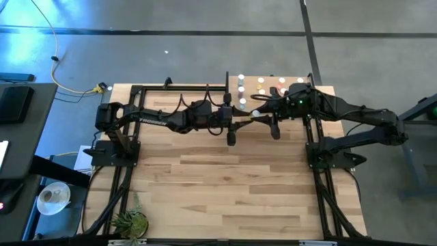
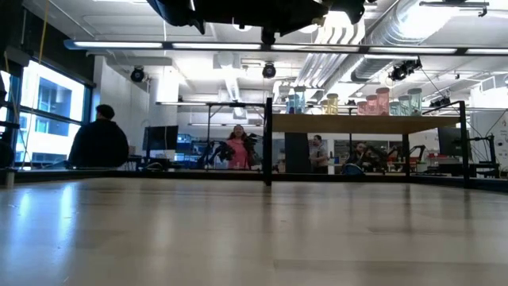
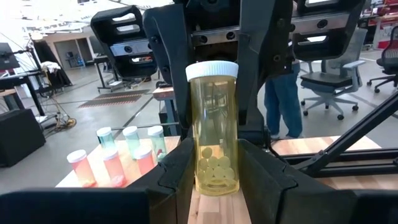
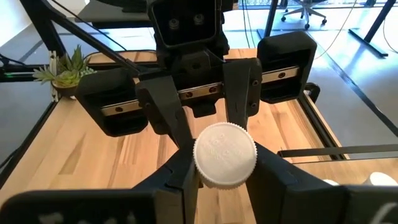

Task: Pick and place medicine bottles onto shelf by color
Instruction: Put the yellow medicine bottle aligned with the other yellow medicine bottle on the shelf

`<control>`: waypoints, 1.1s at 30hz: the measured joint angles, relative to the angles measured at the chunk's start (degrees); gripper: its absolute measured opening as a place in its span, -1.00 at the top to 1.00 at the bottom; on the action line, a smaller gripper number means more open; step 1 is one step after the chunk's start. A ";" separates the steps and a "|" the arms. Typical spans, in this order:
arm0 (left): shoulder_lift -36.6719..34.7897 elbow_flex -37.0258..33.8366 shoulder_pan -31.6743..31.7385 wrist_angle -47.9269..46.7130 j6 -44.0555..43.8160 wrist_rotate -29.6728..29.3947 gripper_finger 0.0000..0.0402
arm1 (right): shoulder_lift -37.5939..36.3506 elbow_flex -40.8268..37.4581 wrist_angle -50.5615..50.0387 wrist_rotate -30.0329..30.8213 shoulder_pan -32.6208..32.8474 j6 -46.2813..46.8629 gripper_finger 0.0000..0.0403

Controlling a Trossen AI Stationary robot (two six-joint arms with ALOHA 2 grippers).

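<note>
A yellow medicine bottle (image 3: 214, 130) with a white cap (image 4: 224, 154) stands upright in mid-air between my two grippers, above the table's far middle. My left gripper (image 3: 216, 158) reaches level from the table's left and is shut on its lower body. My right gripper (image 4: 225, 163) reaches in from the table's right, slanting somewhat down, and is shut at its cap end. In the high view they meet beside the shelf (image 1: 235, 80), a raised pale-wood board at the far edge. Red and green bottles (image 3: 118, 162) and others (image 2: 373, 102) stand on it. My left gripper pinches the bottle's lower body (image 3: 200, 168) between its two fingers, coming level from the table's left. The bottle stands upright, clear of the table. My right gripper pinches the bottle's cap end (image 4: 205, 163) between its two fingers, from the table's right, fingers pointing across the bottle, nearer level than down.
The shelf's black uprights (image 2: 268, 139) stand close to the grippers on the far side. A small potted plant (image 1: 130, 222) sits at the table's near left corner. Black frame rails (image 1: 321, 184) run along both table sides. People show in the room beyond.
</note>
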 joint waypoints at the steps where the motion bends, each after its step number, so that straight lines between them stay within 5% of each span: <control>1: 0.00 0.00 0.00 -0.02 0.01 -0.01 0.48 | 0.00 0.00 0.00 0.00 0.00 0.00 0.52; 11: 0.00 0.00 0.11 0.01 2.14 0.03 0.45 | -0.11 0.00 -0.14 -0.05 0.02 0.44 0.52; 18: 0.00 0.00 0.11 -0.92 3.62 -0.51 0.22 | -2.41 0.00 -1.13 4.08 0.07 -0.41 0.52; 28: -0.17 0.00 0.12 -2.06 9.30 -16.81 0.05 | -7.71 0.00 -7.54 10.76 0.07 1.53 0.52; 33: -1.43 0.05 -0.26 -5.58 10.92 -18.35 0.06 | -8.72 -2.36 -8.90 17.24 0.04 2.10 0.52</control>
